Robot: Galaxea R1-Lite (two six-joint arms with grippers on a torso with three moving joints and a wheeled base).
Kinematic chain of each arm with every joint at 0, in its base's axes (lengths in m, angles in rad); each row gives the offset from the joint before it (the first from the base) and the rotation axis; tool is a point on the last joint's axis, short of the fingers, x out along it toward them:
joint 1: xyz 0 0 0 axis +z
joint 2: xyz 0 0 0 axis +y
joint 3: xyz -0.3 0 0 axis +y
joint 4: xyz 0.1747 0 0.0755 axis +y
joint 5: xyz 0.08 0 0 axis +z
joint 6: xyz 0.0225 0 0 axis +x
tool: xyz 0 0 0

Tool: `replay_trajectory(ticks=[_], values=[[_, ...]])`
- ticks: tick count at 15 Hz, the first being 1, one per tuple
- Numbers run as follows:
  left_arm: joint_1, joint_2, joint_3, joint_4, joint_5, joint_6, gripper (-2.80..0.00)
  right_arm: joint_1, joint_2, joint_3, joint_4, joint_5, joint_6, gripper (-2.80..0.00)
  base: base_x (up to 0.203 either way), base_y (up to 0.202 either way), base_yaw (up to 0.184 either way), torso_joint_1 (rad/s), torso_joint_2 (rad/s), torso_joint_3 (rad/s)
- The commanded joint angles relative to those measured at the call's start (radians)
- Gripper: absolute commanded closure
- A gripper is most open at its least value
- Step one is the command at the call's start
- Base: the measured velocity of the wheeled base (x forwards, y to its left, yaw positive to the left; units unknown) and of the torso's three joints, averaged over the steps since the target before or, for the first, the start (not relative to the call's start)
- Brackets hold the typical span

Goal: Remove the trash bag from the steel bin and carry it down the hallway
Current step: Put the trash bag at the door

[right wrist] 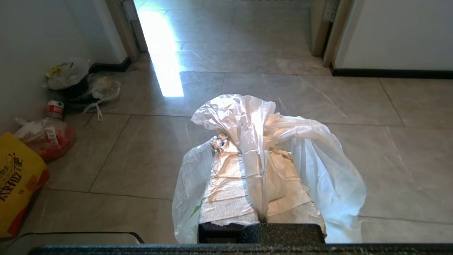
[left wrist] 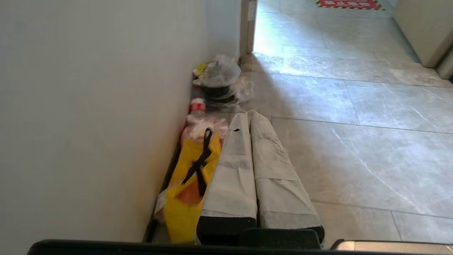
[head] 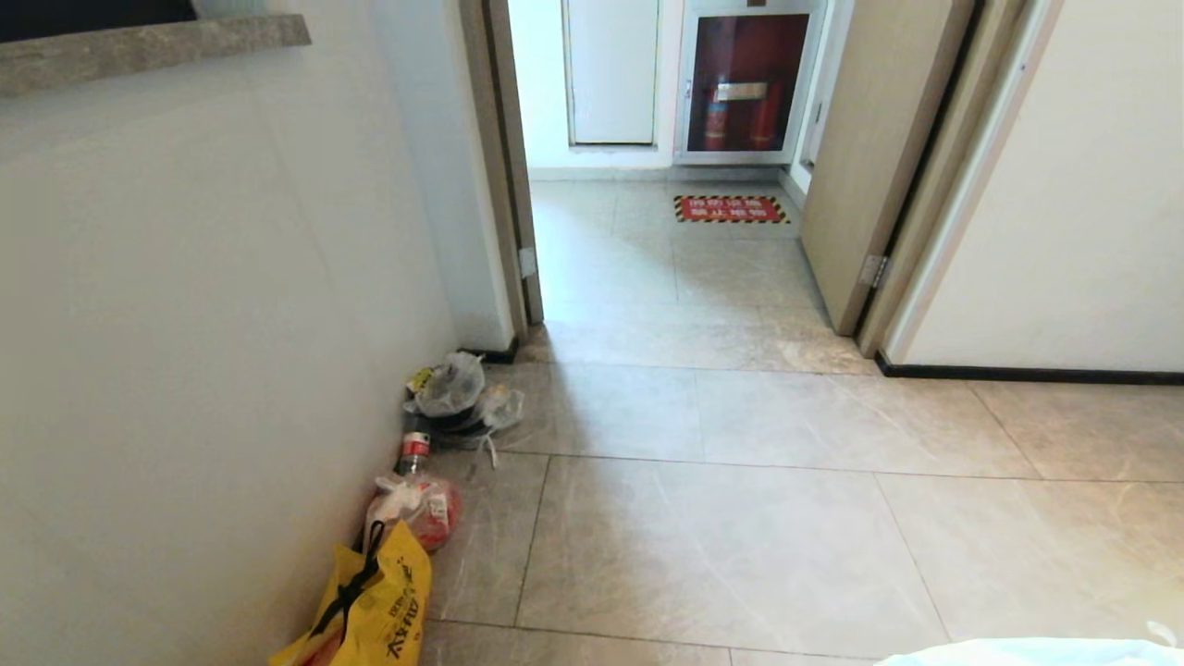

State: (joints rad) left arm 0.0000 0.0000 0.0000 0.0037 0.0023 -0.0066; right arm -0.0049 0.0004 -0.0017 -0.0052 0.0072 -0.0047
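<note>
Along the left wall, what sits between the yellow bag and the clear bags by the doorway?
A red-filled clear bag topped by a red-capped bottle lies between the yellow bag and the clear bags; head view shows it.

Both pincers [left wrist: 251,117] have white-wrapped fingers, black bases.

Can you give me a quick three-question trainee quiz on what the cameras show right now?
1. True or false: the right gripper is shut on the trash bag.
2. Which lies nearest the doorway along the left wall: A the yellow bag, B the red-capped bottle, C the clear bags pile?
3. Fill in: the left gripper holds ____.

Key: 1 true. 2 C. 3 nothing; its fingers are pressed together.
</note>
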Motion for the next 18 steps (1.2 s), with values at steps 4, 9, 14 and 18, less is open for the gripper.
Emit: replay_trajectory(ticks=[4,9,14,18], values=[[0.000,0.000,0.000,0.001,0.001,0.000,0.00,-0.001,0.000,0.000,-0.001,0.000,-0.001,0.00,0.190,0.000,0.001,0.003,0.00,0.004],[0.000,0.001,0.000,0.001,0.001,0.000,0.00,-0.001,0.000,0.000,0.000,0.000,0.000,0.00,0.191,0.000,0.000,0.003,0.00,0.003],[0.000,0.000,0.000,0.001,0.001,0.000,0.00,-0.001,0.000,0.000,0.001,0.000,0.000,0.00,0.166,0.000,0.001,0.002,0.00,0.003],[0.000,0.000,0.000,0.001,0.001,0.000,0.00,-0.001,0.000,0.000,-0.001,0.000,-0.001,0.00,0.000,0.000,0.000,0.000,0.00,0.000]])
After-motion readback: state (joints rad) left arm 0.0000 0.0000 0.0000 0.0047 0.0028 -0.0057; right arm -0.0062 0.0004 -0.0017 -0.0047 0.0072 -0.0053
